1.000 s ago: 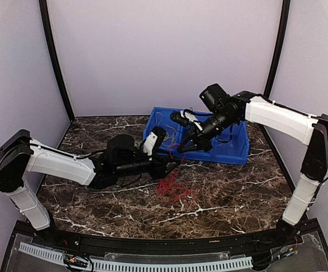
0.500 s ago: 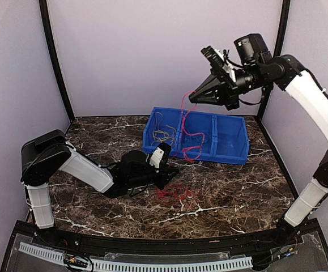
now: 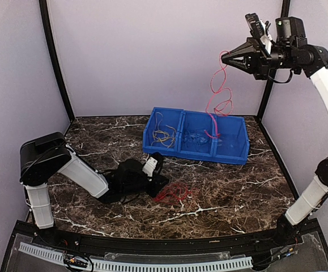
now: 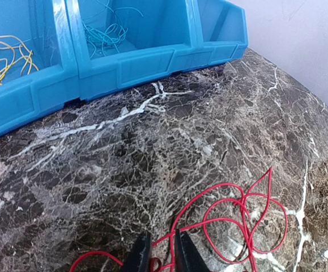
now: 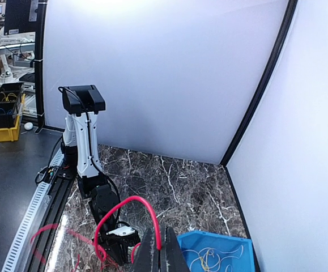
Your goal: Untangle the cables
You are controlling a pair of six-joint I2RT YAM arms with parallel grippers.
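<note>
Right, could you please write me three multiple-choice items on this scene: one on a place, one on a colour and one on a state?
1. Where are the yellow wires? A. in the bin B. on the table C. in the right gripper
2. What colour is the wire hanging from the right gripper? A. blue B. red C. yellow
3. How is the left gripper? A. open above the bin B. lifted high, shut on nothing C. low, slightly open at the red bunch
Key: 1 A, they lie in the bin's left compartment; 2 B, it shows red in both views; 3 C, its fingers are slightly apart at the bunch on the table.
</note>
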